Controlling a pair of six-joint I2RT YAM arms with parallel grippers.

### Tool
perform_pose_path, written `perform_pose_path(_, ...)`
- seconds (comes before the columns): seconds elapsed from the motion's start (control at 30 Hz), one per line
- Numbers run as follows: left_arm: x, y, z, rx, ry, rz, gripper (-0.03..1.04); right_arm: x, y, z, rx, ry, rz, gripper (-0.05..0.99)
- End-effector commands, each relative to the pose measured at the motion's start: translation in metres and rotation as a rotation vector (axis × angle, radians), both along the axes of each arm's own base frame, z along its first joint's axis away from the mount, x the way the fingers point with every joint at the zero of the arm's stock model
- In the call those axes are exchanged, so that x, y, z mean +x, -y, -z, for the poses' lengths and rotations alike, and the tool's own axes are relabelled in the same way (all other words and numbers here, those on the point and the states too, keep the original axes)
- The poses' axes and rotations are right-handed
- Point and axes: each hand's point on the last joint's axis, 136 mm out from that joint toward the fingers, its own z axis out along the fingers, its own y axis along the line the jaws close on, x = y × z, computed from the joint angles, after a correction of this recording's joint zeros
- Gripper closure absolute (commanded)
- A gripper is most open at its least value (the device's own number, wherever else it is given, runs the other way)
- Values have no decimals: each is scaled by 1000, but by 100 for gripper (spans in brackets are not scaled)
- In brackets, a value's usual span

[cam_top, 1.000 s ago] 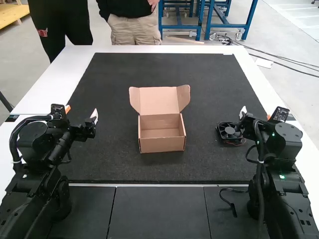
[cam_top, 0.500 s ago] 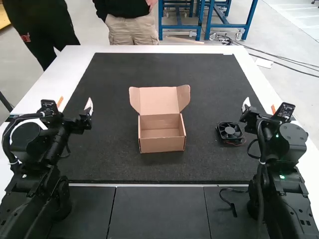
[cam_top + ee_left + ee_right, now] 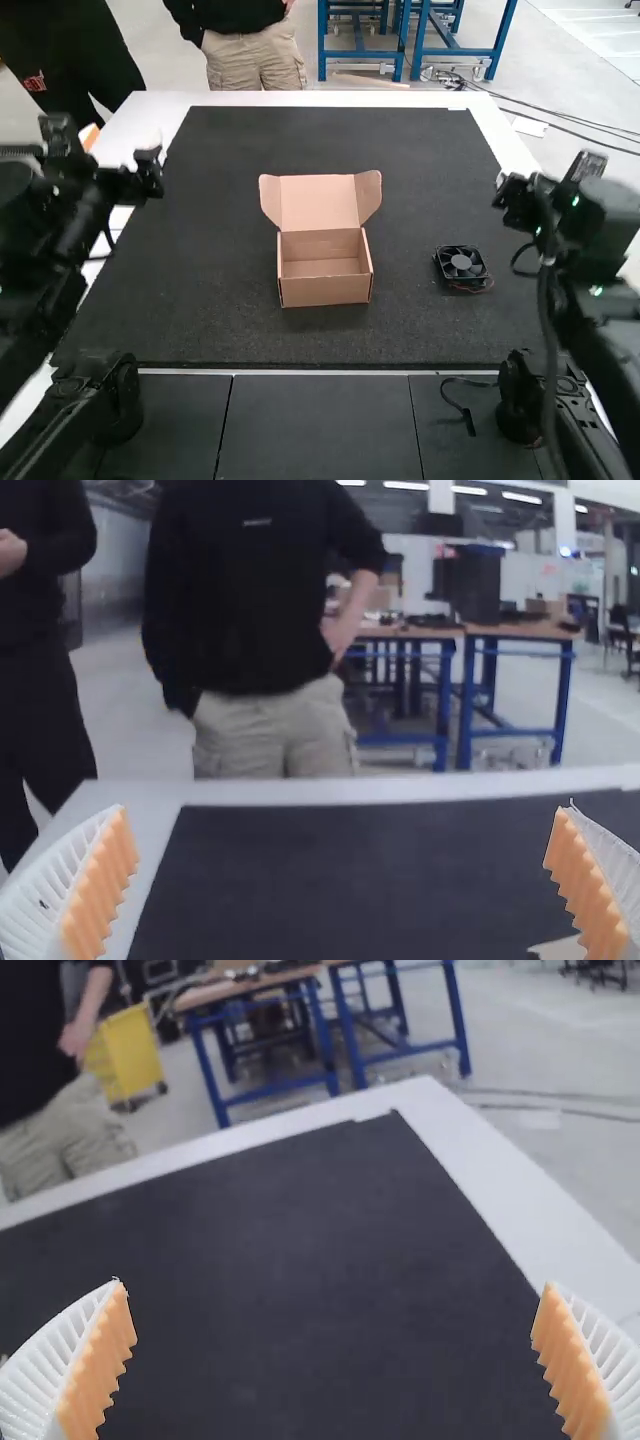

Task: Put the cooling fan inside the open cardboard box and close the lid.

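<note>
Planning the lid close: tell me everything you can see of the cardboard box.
The cardboard box is plain brown and rectangular, standing upright near the middle of the black mat. Its inside looks empty. The lid is open, raised behind the back wall, with a rounded flap at each side. The cooling fan lies apart on the mat to its right. Only the mat touches the box.
</note>
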Motion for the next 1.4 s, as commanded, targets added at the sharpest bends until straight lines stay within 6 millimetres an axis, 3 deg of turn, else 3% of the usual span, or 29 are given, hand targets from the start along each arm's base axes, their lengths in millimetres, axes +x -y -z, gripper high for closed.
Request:
perform_pose_path(0.0,10,-3,-35,-5,-5,-11,4,0,13,-37,-8,0,70,2)
perform_pose_path(0.17,35,15,-30,5,-197,81,4,-1,15,-35,2,-212,77,2)
perform_pose_path(0.33,53,17,-24,44,-329,83,4,-8,10,-58,51,-238,59,3)
perform_pose_path(0.5,61,25,1,101,-443,114,4,-2,9,-16,86,-504,61,3)
perform_pose_path(0.6,62,41,15,114,-491,165,4,7,2,-10,79,-585,19,3)
perform_pose_path(0.8,44,101,25,153,-520,349,4,15,4,31,-9,-785,-21,2)
perform_pose_path(0.97,23,139,30,139,-548,455,4,18,4,61,-34,-905,-45,2)
perform_pose_path(1.13,13,157,30,155,-543,505,4,26,3,81,-46,-975,-71,3)
perform_pose_path(1.37,15,160,33,161,-548,508,4,35,4,103,-56,-1037,-83,3)
